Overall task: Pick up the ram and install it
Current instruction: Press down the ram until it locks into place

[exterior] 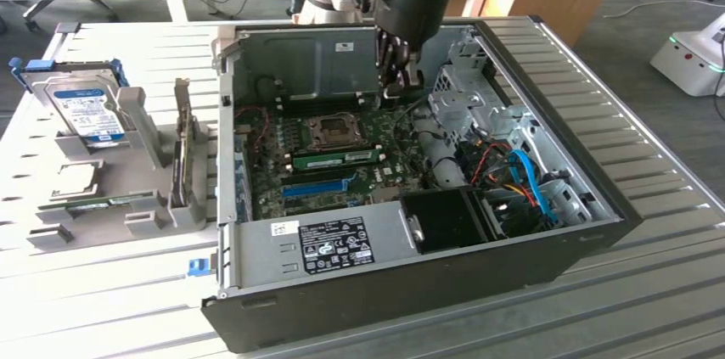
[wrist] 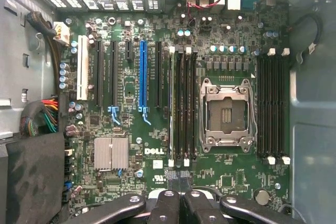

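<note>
At the exterior view's left, on the worktop [exterior: 114, 308], a grey rack [exterior: 136, 121] holds a hard drive [exterior: 85, 109] and an upright expansion card [exterior: 182, 155]. Further right, inside the open computer case [exterior: 396, 304], the ram [exterior: 340, 158] stands on edge in a slot just on the near side of the empty processor socket [exterior: 334, 128]. In the wrist view the ram [wrist: 171, 103] shows as a thin pale edge lying along that slot.

The pick-up and placing look done, but I cannot tell whether the stick is pressed fully home. Right of it and farther back, the tool [exterior: 395, 87] hangs over the board. Its jaws are pinched together, hold nothing, and appear clear of the ram.
</note>
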Action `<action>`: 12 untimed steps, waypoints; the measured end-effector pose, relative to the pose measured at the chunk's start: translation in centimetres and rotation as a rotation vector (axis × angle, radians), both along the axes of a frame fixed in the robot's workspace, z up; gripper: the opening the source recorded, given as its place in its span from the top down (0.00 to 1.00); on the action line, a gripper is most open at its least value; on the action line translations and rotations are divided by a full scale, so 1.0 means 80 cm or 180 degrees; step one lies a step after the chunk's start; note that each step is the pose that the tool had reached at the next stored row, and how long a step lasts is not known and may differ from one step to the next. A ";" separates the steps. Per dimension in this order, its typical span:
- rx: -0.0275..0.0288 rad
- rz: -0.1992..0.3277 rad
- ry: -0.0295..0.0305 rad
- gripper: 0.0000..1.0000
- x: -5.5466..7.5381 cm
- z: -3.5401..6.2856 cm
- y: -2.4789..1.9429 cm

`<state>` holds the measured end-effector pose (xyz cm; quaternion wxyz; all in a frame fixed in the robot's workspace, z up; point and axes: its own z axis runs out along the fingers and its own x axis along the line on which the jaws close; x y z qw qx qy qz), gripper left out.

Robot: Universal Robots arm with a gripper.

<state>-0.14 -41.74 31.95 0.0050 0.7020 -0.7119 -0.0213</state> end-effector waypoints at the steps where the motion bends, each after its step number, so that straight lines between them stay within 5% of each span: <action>1: 0.0000 0.0000 0.0000 0.89 0.000 0.000 0.0000; 12: 0.0000 0.0000 0.0000 0.89 0.000 -0.011 0.0000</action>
